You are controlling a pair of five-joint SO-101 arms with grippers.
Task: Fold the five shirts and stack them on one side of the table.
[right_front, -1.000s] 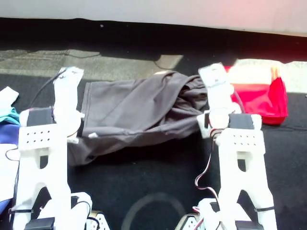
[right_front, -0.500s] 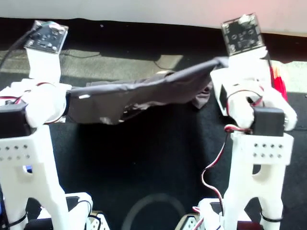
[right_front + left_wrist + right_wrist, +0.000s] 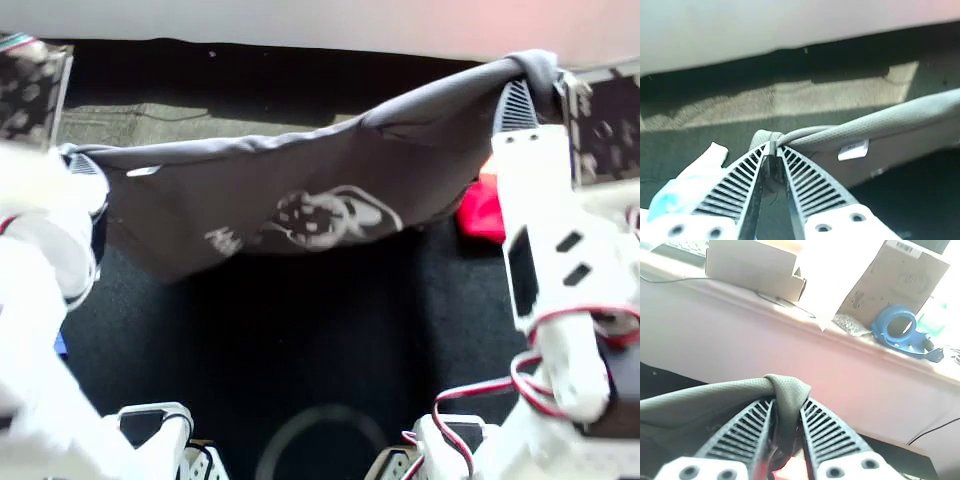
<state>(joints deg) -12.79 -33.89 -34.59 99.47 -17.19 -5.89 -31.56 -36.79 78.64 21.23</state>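
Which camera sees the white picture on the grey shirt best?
The high view: the grey shirt hangs spread out, its white picture facing that camera. The wrist views show bunched edges pinched in the left claw and right claw.

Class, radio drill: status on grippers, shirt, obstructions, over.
Left gripper, right gripper: both shut on grey shirt. Shirt hangs stretched between them. Red cloth lies behind it.

Bright sunlight bands the far table, dark shadow behind it; the right arm glares white
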